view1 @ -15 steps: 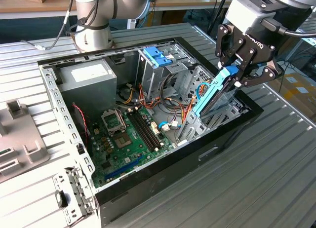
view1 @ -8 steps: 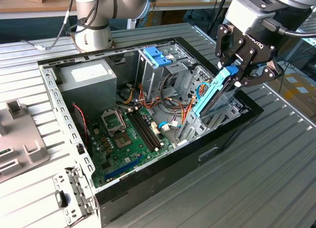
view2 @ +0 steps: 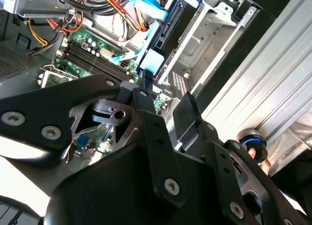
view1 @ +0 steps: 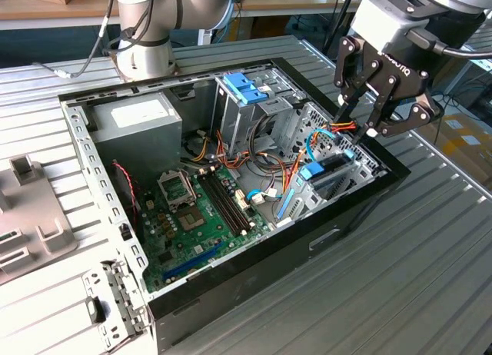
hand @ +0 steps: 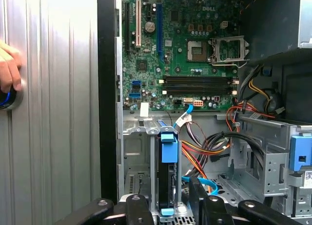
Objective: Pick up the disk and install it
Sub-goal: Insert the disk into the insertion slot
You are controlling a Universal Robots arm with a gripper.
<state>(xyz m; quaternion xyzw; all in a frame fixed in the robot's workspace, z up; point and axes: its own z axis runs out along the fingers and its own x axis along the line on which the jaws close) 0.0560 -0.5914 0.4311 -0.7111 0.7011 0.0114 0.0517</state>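
The disk (view1: 329, 167) stands on edge in a metal bay at the end of the open computer case (view1: 231, 282) on the exterior view's right, its light-blue end tab (hand: 168, 148) toward the motherboard. In the second wrist view the disk's tab (view2: 151, 60) shows just beyond the fingertips. My gripper (view1: 358, 117) hangs directly above the disk, open. In the first wrist view the black fingers (hand: 140, 206) sit either side of the disk's dark body (hand: 167, 186), with a gap on each side.
A blue plastic bracket (view1: 244, 87) tops the tall drive cage beside the bay. Orange, black and blue cables (hand: 209, 149) run close to the disk. The green motherboard (view1: 192, 209) and grey power supply (view1: 138, 121) lie deeper in. A person's hand (hand: 9, 69) rests on a blue-ringed button on the table.
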